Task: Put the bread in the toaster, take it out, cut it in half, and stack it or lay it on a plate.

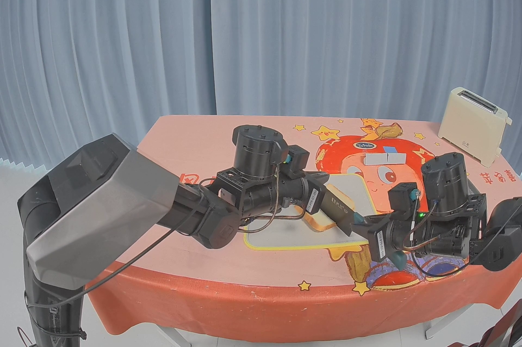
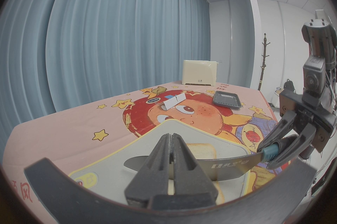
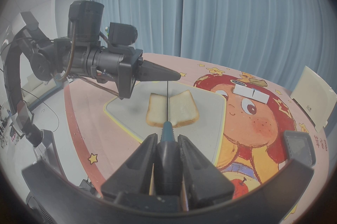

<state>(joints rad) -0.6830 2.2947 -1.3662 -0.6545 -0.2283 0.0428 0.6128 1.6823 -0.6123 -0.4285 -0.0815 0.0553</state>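
Note:
A slice of bread lies flat on the grey cutting board with a yellow rim. My right gripper is shut on the teal handle of a knife, whose blade stands edge-down across the middle of the bread. From the other side, my left gripper is shut with nothing between its fingers. It hovers right over the back of the blade near its tip; whether it touches the blade I cannot tell. In the left wrist view the blade passes behind the shut fingers, with the bread beyond.
A cream toaster stands at the table's far right corner, both slots unfilled. A black tray lies between toaster and board, on the right. Two white cards rest on the cartoon tablecloth behind the board.

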